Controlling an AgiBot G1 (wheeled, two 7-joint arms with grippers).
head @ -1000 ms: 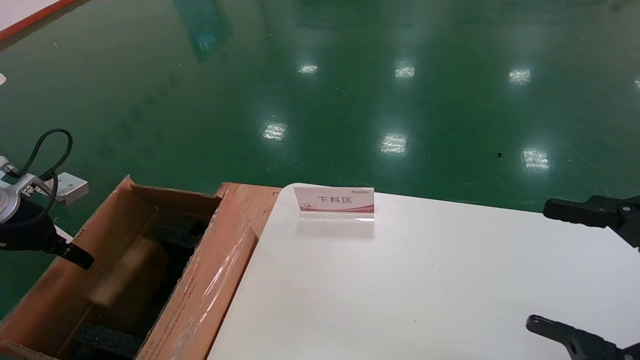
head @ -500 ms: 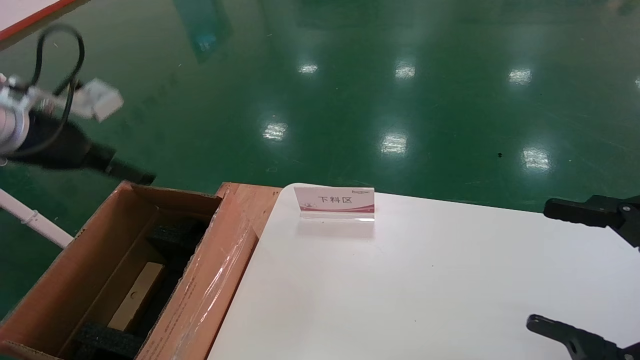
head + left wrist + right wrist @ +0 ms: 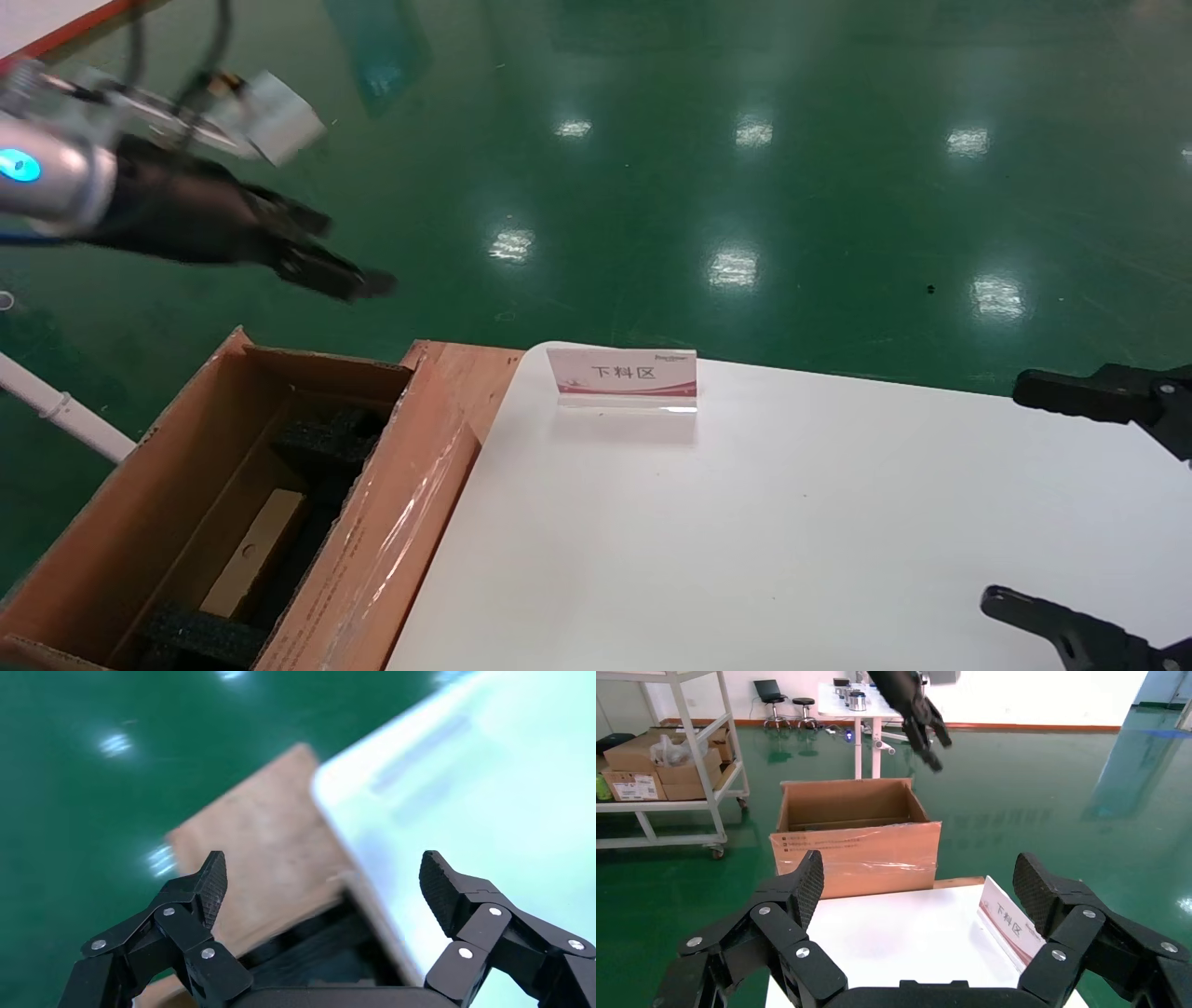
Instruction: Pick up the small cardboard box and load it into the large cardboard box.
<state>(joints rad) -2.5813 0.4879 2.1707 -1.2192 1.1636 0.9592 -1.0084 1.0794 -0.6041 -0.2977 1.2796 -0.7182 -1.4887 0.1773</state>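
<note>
The small cardboard box (image 3: 256, 550) lies flat inside the large cardboard box (image 3: 400, 503), between black foam inserts (image 3: 331, 438). The large box stands at the table's left end, with glossy tape on its near flap. It also shows in the right wrist view (image 3: 856, 846). My left gripper (image 3: 349, 252) is open and empty, raised above the large box's far end. It also shows in its own wrist view (image 3: 323, 881) and in the right wrist view (image 3: 923, 720). My right gripper (image 3: 1004, 492) is open and empty over the table's right edge, and also shows in its own wrist view (image 3: 919, 881).
A white table (image 3: 792, 540) carries a small upright sign (image 3: 622, 377) near its far edge. A wooden board (image 3: 466, 373) sits between the large box and the table. Green floor lies beyond. A white shelf cart with cartons (image 3: 659, 762) stands far off.
The small box has dropped from a blurred tilt to lying flat in the large box. My left gripper has risen out of the box and moved up and to the right. The right arm has not moved.
</note>
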